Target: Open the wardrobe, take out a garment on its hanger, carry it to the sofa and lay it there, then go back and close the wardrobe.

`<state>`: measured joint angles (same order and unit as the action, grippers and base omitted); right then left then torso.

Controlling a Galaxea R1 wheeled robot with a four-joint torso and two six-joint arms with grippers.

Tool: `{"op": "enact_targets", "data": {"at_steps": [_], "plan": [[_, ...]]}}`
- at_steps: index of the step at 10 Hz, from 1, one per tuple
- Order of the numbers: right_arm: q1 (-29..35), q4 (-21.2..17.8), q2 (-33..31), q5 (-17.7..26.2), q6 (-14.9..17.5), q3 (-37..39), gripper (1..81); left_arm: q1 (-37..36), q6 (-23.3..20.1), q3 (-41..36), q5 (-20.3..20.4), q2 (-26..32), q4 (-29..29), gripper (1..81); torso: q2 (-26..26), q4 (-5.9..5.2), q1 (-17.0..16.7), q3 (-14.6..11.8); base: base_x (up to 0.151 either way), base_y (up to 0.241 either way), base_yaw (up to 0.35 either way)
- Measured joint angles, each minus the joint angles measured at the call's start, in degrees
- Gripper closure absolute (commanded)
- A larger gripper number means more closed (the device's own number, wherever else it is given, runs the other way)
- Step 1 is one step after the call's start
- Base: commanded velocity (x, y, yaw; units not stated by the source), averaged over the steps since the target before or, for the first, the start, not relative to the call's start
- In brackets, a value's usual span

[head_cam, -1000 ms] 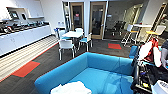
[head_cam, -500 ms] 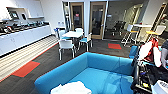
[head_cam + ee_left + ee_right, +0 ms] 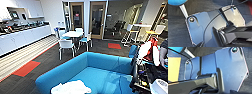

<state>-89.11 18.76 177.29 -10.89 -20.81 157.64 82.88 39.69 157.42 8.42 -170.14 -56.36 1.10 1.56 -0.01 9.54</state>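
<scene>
Jaws: can't tell on either arm, wrist views give dark robot plates over carpet, fingers not made out. White garment (image 3: 71, 88) lies crumpled on the blue sofa (image 3: 100, 67), on the seat's near end at 6 o'clock in head view, partly cut off by the frame edge; long axis roughly 9-to-3, collar end unclear. Hanger can't be made out in the cloth. Sofa back curves from 7 round to 3 o'clock. White table w/ chairs (image 3: 72, 35) at 11 o'clock beyond. Person's arm (image 3: 163, 53) at 3 o'clock, mostly cut off
</scene>
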Motion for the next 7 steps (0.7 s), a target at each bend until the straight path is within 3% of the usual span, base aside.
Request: {"op": "enact_targets", "data": {"at_steps": [7], "plan": [[-0.1,0.0,0.0,0.2,0.0,0.0,1.0,0.3,0.0,-0.1,-0.2,0.0,-0.2,1.0,0.0,0.0,0.0,0.0,-0.083,0.0,0.0]]}}
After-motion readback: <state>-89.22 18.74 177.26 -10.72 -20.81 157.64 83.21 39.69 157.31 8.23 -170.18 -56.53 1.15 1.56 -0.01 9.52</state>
